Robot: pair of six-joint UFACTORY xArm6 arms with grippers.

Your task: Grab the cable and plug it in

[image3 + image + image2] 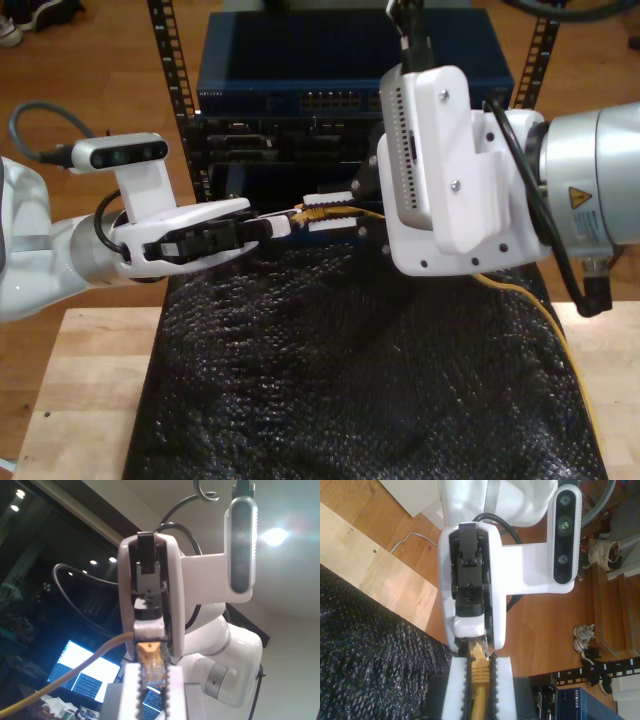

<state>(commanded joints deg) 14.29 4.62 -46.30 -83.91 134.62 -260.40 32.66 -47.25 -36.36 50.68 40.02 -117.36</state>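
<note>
The yellow-orange cable runs up the exterior view's right side to its plug end, held in the air in front of the rack. My second gripper, on the big arm at the exterior view's right, is shut on the yellow boot, which lies between its ribbed fingers. My first gripper, reaching in from the exterior view's left, meets it tip to tip. In the first wrist view the plug sits between my first gripper's pads, and the cable trails away.
A rack with a blue network switch stands just behind the grippers. Black padded matting covers the wooden table below them. Wood floor with shoes lies beyond. The second arm's bulky body hangs over the mat's far side.
</note>
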